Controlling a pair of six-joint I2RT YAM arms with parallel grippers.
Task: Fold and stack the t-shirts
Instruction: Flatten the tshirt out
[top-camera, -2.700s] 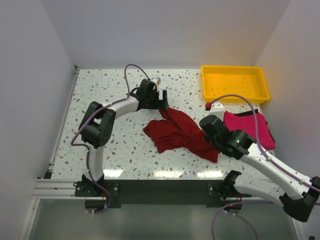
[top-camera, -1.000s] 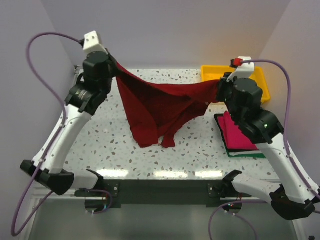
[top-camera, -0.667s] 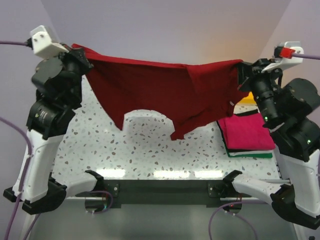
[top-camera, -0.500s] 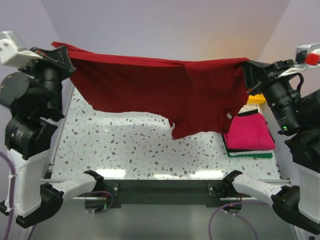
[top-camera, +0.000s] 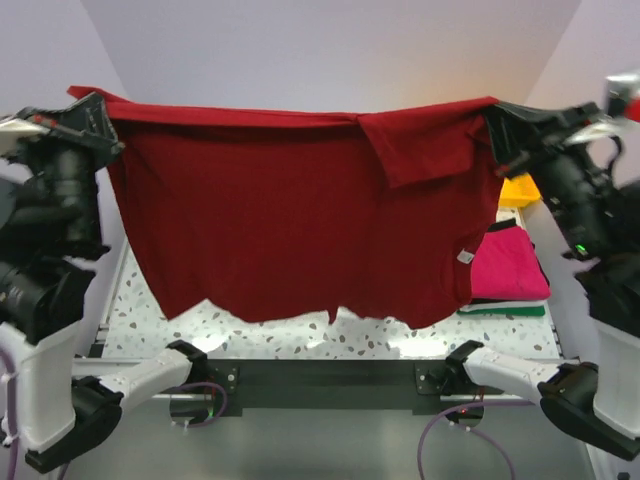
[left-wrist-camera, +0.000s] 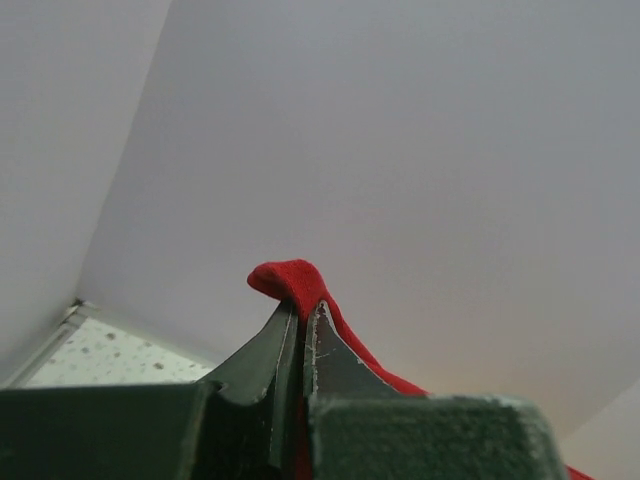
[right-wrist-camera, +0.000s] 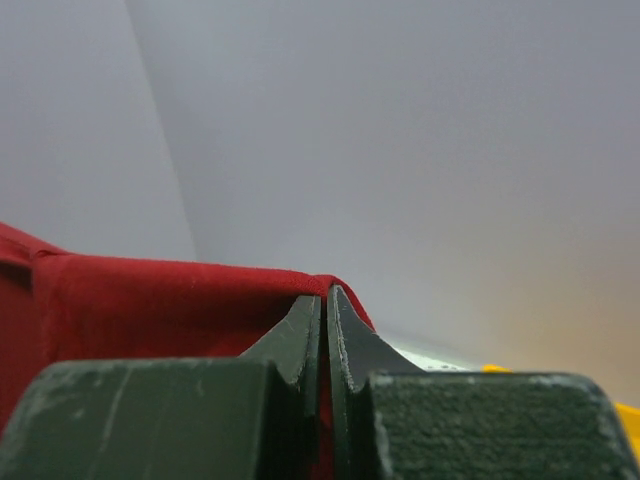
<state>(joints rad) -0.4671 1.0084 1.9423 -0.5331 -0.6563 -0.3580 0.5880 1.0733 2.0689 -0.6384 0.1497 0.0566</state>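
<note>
The dark red t-shirt hangs spread in the air above the table, held by its upper edge between the two arms: the left gripper takes the cloth's upper left corner, the right gripper its upper right. Both grippers are pressed together, each pinching a fold of the maroon fabric. In the left wrist view a small nub of cloth protrudes beyond the closed fingers; in the right wrist view the cloth runs off leftward from the tips. The upper edge is taut and nearly level, while the lower hem is uneven and, seen from above, hides most of the table. The fabric is plain, with a flap doubled over near the upper right and a small pale label low on the right side. At the table's right edge lies a folded stack — a magenta-pink t-shirt on top, then a black t-shirt and a green t-shirt beneath. Part of the yellow tray shows beyond the stack, toward the far right corner.
</note>
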